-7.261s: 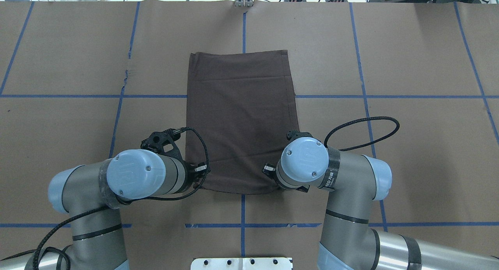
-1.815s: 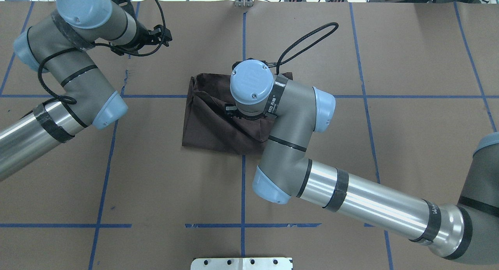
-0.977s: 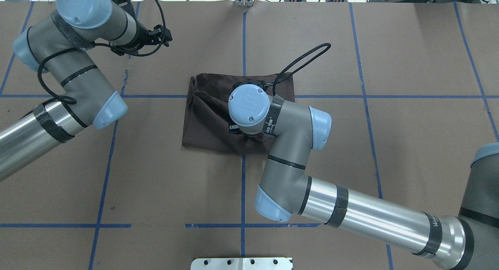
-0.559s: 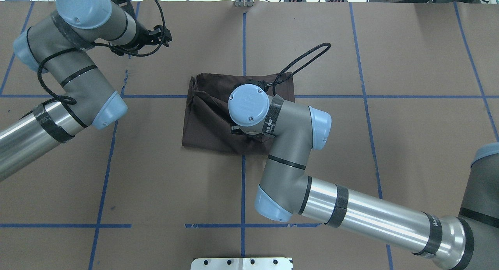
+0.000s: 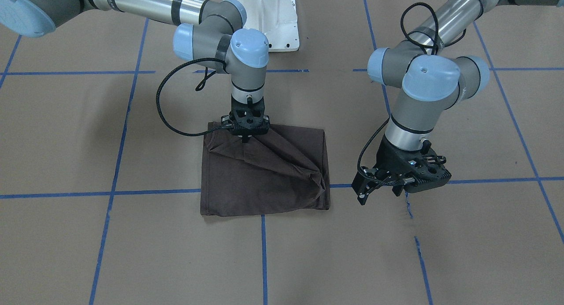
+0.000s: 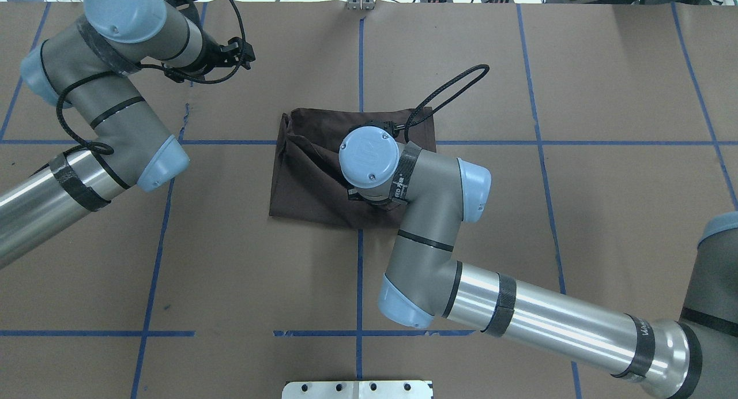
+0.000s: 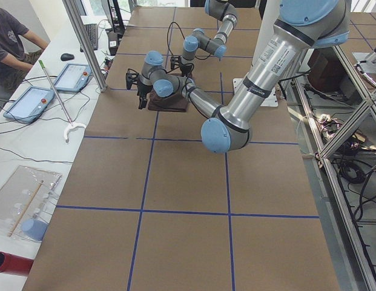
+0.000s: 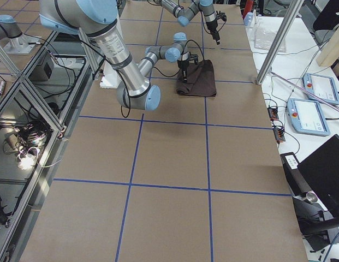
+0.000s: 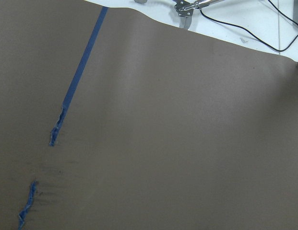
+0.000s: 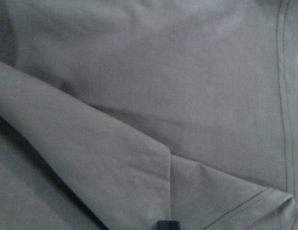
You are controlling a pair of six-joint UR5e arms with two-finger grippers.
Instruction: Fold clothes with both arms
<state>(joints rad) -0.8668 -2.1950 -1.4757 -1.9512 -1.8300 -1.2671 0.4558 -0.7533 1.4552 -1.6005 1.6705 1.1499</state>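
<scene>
The dark brown T-shirt [image 5: 273, 181] lies folded into a rough square on the brown paper table; it also shows in the overhead view [image 6: 305, 180]. My right gripper [image 5: 245, 139] stands upright over the shirt's robot-side edge and is shut on a pinch of its top layer. Creases fan out from that pinch. The right wrist view shows a folded flap of the fabric [image 10: 115, 163] and a hem seam. My left gripper [image 5: 398, 191] hovers over bare table beside the shirt, apart from it. It looks open and empty.
The white pedestal [image 5: 269, 18] stands at the robot's side of the table. Blue tape lines cross the brown paper [image 5: 132, 252], with a torn stretch [image 5: 407, 206] under my left gripper. An operator [image 7: 12, 42] and tablets sit beyond the far edge.
The long shirt has been folded in half. My left arm has withdrawn to the far left. My right gripper has drawn fabric towards the robot and barely moved in the last half second.
</scene>
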